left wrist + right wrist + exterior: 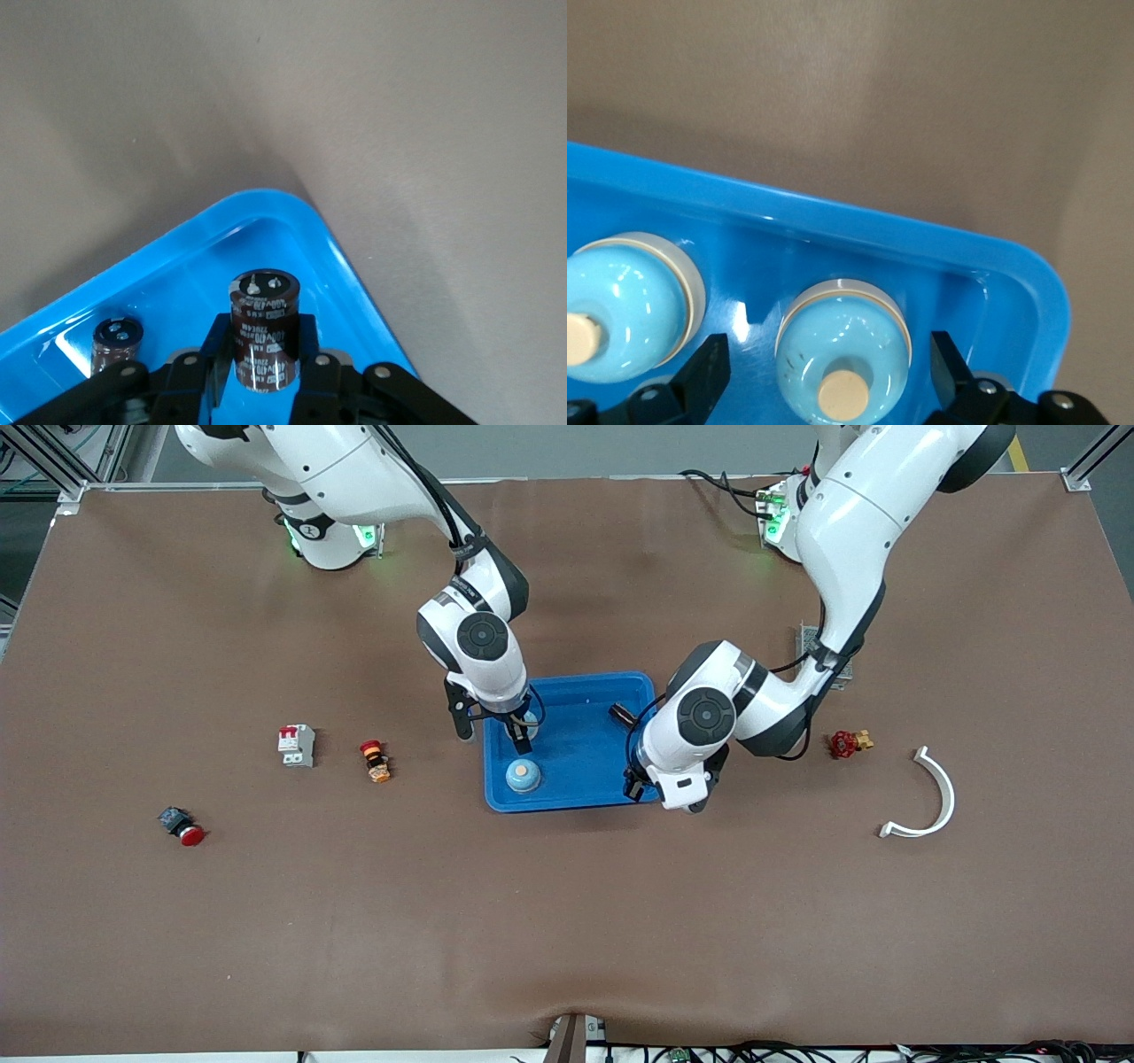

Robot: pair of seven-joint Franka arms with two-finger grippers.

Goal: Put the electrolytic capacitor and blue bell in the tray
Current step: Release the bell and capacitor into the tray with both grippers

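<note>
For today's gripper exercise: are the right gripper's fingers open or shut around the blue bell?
Open: the right gripper's fingers stand apart beside the blue bell, which rests in the tray.

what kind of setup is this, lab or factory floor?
Probably a robot lab bench: two arms bolted to a brown-covered table, aluminium framing at its corners, and assorted parts around a blue tray, like a circuit breaker and red valve.

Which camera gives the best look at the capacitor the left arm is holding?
The left wrist view: the electrolytic capacitor stands large and upright between the left gripper fingers, its printed sleeve showing, over the tray. In the front view the arm hides it. The right wrist view misses it.
</note>
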